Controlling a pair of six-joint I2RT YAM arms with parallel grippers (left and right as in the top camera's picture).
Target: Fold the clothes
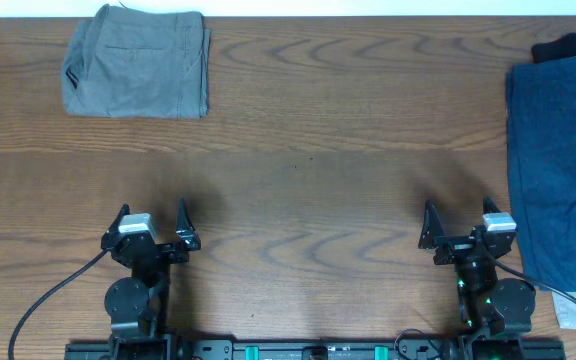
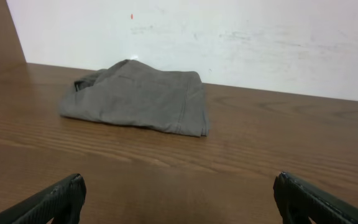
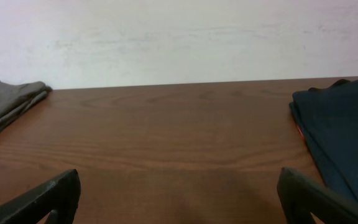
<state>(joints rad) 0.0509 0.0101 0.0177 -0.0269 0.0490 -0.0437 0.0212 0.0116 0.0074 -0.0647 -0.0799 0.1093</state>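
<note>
The clothes, grey-khaki shorts (image 1: 138, 63), lie folded into a compact rectangle at the table's far left corner; they show ahead in the left wrist view (image 2: 138, 96) and at the left edge of the right wrist view (image 3: 5, 106). My left gripper (image 1: 152, 228) rests near the front edge, well short of the shorts, open with nothing between its fingers (image 2: 55, 199). My right gripper (image 1: 460, 226) sits at the front right, also open and empty, its fingers (image 3: 316, 193) wide apart over bare wood.
A dark blue garment (image 1: 558, 170) lies along the right side of the table, just right of my right gripper, also visible from the right wrist (image 3: 340, 130). A small black garment (image 1: 568, 46) sits at its far end. A white wall backs the table.
</note>
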